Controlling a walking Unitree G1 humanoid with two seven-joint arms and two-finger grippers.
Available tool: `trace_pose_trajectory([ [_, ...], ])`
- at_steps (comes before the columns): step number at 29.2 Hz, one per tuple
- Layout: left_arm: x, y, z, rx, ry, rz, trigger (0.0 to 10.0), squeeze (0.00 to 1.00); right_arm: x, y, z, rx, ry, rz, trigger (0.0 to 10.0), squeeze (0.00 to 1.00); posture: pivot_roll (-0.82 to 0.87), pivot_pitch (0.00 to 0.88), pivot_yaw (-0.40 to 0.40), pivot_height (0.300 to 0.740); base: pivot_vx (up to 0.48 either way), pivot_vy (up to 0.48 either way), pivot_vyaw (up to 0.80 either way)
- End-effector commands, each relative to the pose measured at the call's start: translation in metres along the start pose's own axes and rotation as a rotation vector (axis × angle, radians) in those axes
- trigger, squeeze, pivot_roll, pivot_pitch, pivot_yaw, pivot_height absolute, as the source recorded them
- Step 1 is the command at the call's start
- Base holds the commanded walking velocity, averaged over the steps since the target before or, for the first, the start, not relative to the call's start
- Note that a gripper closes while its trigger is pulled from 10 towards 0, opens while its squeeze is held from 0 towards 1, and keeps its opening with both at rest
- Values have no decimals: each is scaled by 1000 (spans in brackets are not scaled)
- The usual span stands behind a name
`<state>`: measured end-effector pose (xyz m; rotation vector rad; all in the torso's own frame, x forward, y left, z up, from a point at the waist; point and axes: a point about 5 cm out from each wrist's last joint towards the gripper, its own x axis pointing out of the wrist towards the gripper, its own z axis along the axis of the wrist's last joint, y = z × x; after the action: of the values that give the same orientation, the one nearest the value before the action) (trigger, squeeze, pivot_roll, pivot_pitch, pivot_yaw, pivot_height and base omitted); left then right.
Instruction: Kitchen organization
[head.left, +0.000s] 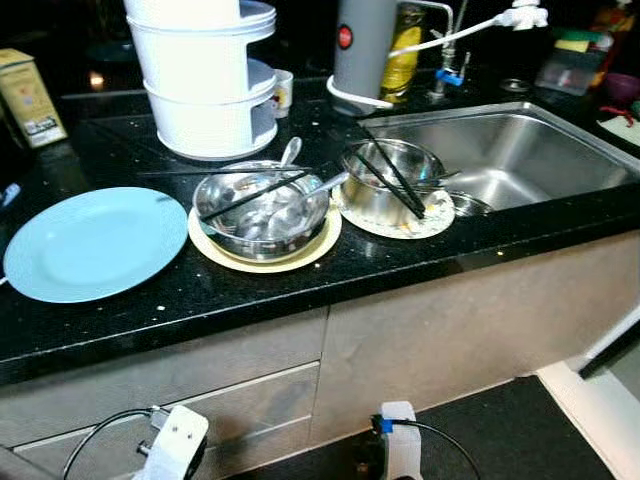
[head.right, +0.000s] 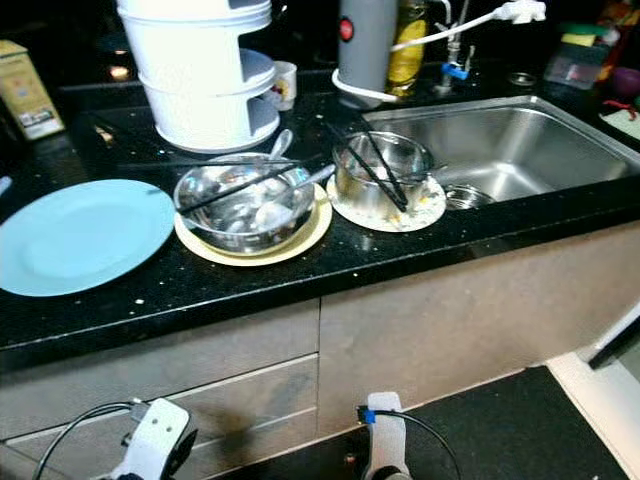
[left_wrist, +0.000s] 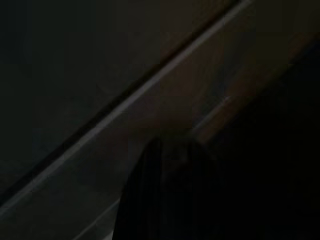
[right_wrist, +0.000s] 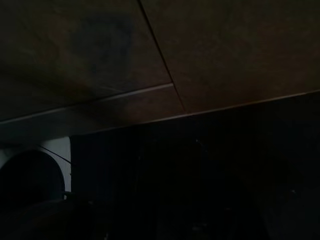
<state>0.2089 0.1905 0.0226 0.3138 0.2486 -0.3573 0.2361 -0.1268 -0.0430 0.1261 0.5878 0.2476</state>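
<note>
Dishes wait on the black counter (head.left: 120, 330), left of the sink (head.left: 530, 150): a blue plate (head.left: 95, 243) at far left, a steel bowl (head.left: 262, 208) on a yellow plate (head.left: 300, 255), a second bowl (head.left: 385, 180) on a white plate (head.left: 432, 222). Steel is likely light, stiff and slick; loose chopsticks (head.left: 395, 178) and spoons (head.left: 290, 152) may slide out, so grip a rim. Plates look breakable; take an edge. Both arms hang idle low, and I cannot tell either end effector's state. Wrist views give dark cabinet fronts; head views give the counter.
</note>
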Motion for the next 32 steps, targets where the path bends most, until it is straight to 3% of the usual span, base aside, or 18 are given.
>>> trace_pose_trajectory([
  [1, -12, -3, 35, 9, -79, -179, 10000, 0, -3, 0, -8, -4, 31, 10, 10000, 0, -3, 154, -52, 740, 0, 0, 0],
  [2, -19, -1, 50, 27, -64, -272, 10000, 0, -3, 1, -8, -6, 34, 18, 10000, 0, 4, 154, -57, 740, 0, 0, 0],
  [3, -19, -1, 50, 27, -64, -272, 10000, 0, -3, 1, -8, -6, 34, 18, 10000, 0, 4, 154, -57, 740, 0, 0, 0],
  [6, -35, 8, 92, 37, -52, -470, 10000, 0, -2, 1, -8, -15, 40, 33, 10000, 0, 11, 151, -64, 740, 0, 0, 0],
  [8, -38, 21, 122, 30, -124, -477, 10000, 0, -2, 1, -8, -17, 40, 36, 10000, 0, 11, 146, -66, 740, 0, 0, 0],
  [9, -38, 21, 122, 30, -124, -477, 10000, 0, -2, 1, -8, -17, 40, 36, 10000, 0, 11, 146, -66, 740, 0, 0, 0],
  [10, -42, 34, 150, 10, -221, -468, 10000, 0, -2, 1, -7, -19, 41, 38, 10000, 0, 11, 146, -66, 740, 0, 0, 0],
  [11, -45, 37, 159, 9, -244, -472, 10000, 0, -2, 1, -7, -20, 41, 39, 10000, 0, 11, 146, -66, 740, 0, 0, 0],
  [18, -71, 46, 191, -20, -261, -591, 10000, 0, -3, -1, -9, -21, 48, 42, 10000, 0, 11, 135, -69, 740, 0, 0, 0],
  [19, -75, 52, 197, 26, -228, -588, 10000, 0, -4, -1, -10, -22, 51, 44, 10000, 0, 10, 133, -71, 740, 0, 0, 0],
  [21, -76, 53, 197, 39, -217, -584, 10000, 0, -4, -1, -10, -23, 52, 44, 10000, 0, 10, 133, -71, 740, 0, 0, 0],
  [23, -77, 65, 195, 158, -103, -522, 10000, 0, -4, -1, -11, -23, 53, 45, 10000, 0, 10, 133, -71, 740, 0, 0, 0],
  [27, -82, 76, 197, 240, -7, -476, 10000, 35, -4, -1, -11, -23, 55, 47, 10000, 0, 12, 131, -74, 740, 0, 0, 0],
  [28, -85, 80, 202, 253, 4, -466, 10000, 396, -4, -1, -11, -23, 56, 47, 10000, 0, 12, 131, -74, 740, 0, 0, 0],
  [29, -88, 83, 208, 274, 22, -460, 10000, 824, -4, -1, -11, -23, 56, 48, 10000, 0, 12, 131, -74, 740, 0, 0, 0],
  [30, -95, 91, 217, 339, 70, -423, 10000, 1000, -4, -1, -11, -22, 57, 49, 10000, 0, 12, 131, -74, 740, 0, 0, 0],
  [32, -98, 99, 224, 384, 84, -373, 10000, 1000, -4, -1, -11, -21, 57, 50, 10000, 0, 15, 137, -79, 740, 0, 0, 0],
])
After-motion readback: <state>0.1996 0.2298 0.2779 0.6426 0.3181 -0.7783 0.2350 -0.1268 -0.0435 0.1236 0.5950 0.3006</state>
